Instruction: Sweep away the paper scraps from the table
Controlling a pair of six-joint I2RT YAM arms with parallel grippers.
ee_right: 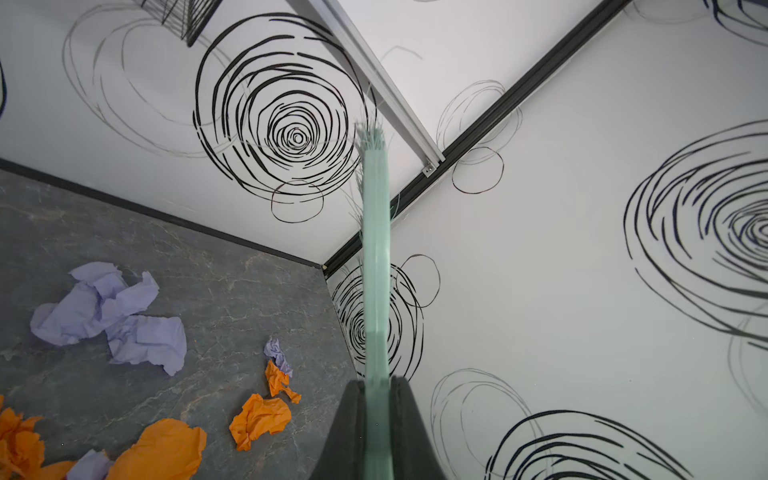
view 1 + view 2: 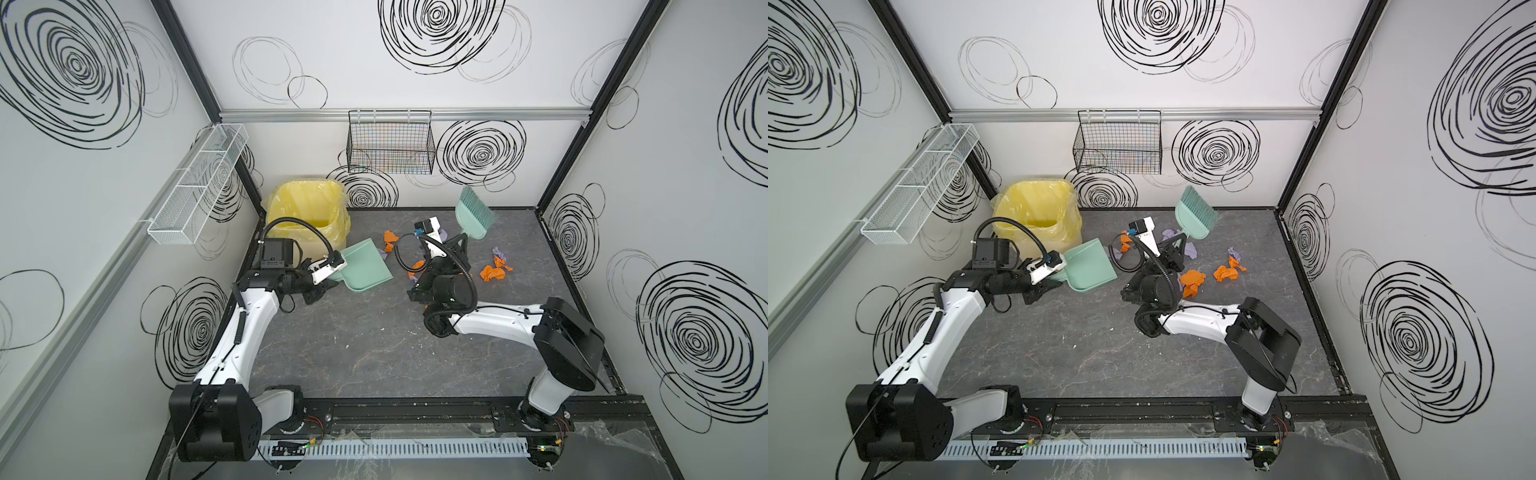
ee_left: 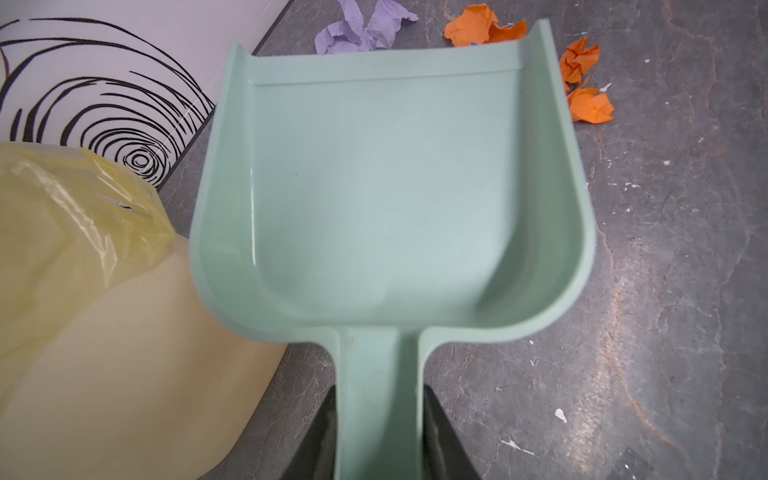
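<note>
My left claw is clamped on the green dustpan by its handle. My right claw grips the hand brush, bristles up. The paper scraps lie on the table just past the dustpan's lip.

The left end effector is clamped on the pale green plastic dustpan at its handle. The right end effector, pitched upward, is clamped on the pale green bristle brush.
</note>
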